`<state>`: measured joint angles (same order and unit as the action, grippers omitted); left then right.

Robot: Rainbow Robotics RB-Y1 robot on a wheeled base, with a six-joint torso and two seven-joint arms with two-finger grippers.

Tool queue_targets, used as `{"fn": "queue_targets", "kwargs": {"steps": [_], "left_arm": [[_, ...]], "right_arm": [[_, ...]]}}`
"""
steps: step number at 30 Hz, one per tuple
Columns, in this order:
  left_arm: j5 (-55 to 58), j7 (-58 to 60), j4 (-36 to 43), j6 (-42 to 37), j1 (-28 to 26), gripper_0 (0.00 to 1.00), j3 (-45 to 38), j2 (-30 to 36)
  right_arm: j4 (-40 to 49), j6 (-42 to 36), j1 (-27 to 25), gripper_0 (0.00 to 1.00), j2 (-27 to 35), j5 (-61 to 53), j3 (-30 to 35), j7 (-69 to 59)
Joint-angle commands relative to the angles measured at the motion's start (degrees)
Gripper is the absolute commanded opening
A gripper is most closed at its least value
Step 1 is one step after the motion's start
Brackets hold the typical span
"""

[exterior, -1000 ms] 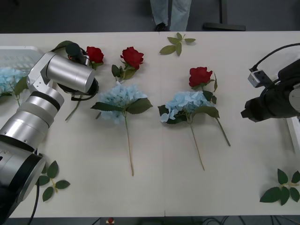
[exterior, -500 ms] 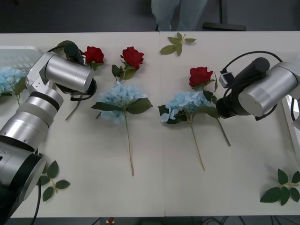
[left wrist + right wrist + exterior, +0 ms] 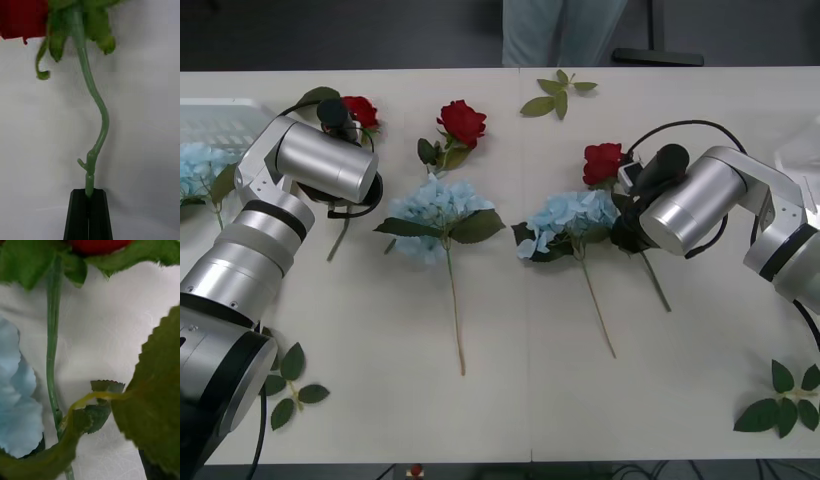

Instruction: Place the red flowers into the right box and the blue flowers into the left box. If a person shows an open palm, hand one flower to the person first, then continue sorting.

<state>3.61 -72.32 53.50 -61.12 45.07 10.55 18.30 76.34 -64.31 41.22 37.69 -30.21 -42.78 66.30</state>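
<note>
Right arm's swung in from the table's edge; its end effector [image 3: 620,232] now sits by the right rose [image 3: 604,162], grip unreadable. Left end effector [image 3: 89,213] is clamped on the far-left rose's [image 3: 361,108] stem, so I've got that one secured.

Deep red roses [image 3: 462,121] on green stems, pale blue hydrangeas [image 3: 436,208], white table [image 3: 510,400], black fingers [image 3: 79,213].
</note>
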Motion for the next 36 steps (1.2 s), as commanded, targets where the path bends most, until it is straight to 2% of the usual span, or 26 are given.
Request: {"fn": "queue_targets", "kwargs": {"steps": [1,3,4,5,7,8,19,28,33,36], "left_arm": [[-1.94,0.77,-0.24,0.66,-2.00,0.00,-2.11,-1.96],[-2.20,0.60,-0.15,0.30,-1.83,0.00,-2.55,-2.04],[-2.20,0.51,-0.07,0.04,-1.83,0.00,-2.64,-1.96],[-2.20,0.42,-0.07,-0.13,-1.83,0.00,-2.73,-1.96],[-2.38,-0.11,0.37,-0.57,-1.74,0.00,-3.34,-1.96],[-2.38,-1.60,1.08,-1.37,-1.74,0.00,-3.87,-1.96],[1.05,-22.43,12.33,-12.70,-1.92,0.00,-16.09,-1.43],[5.00,-26.38,13.56,-14.64,-1.92,0.00,-18.63,-0.02],[4.74,-26.47,13.56,-14.72,-1.92,0.00,-18.72,0.07],[4.65,-26.47,13.47,-14.81,-1.92,0.00,-18.72,0.07]], "right_arm": [[-1.54,1.29,0.97,0.73,-1.74,1.29,0.50,-2.05],[-2.24,1.29,1.15,0.71,-2.09,1.56,0.41,-2.05],[-2.51,1.29,1.15,0.59,-2.27,1.56,0.41,-2.05],[-2.60,1.29,1.15,0.42,-2.35,1.56,0.41,-2.05],[-2.68,1.21,1.15,0.03,-2.44,1.56,0.41,-2.05],[-2.77,1.21,1.15,0.00,-2.44,1.56,0.41,-2.05],[-4.27,0.94,1.15,0.00,-2.44,1.56,-1.26,-2.40],[-3.56,-0.64,2.20,0.00,-0.77,0.77,-1.26,-2.40],[1.89,-6.79,5.10,0.00,5.91,-5.74,-0.38,-1.35],[7.60,-11.54,6.33,0.00,11.97,-12.15,2.61,-0.29]]}}
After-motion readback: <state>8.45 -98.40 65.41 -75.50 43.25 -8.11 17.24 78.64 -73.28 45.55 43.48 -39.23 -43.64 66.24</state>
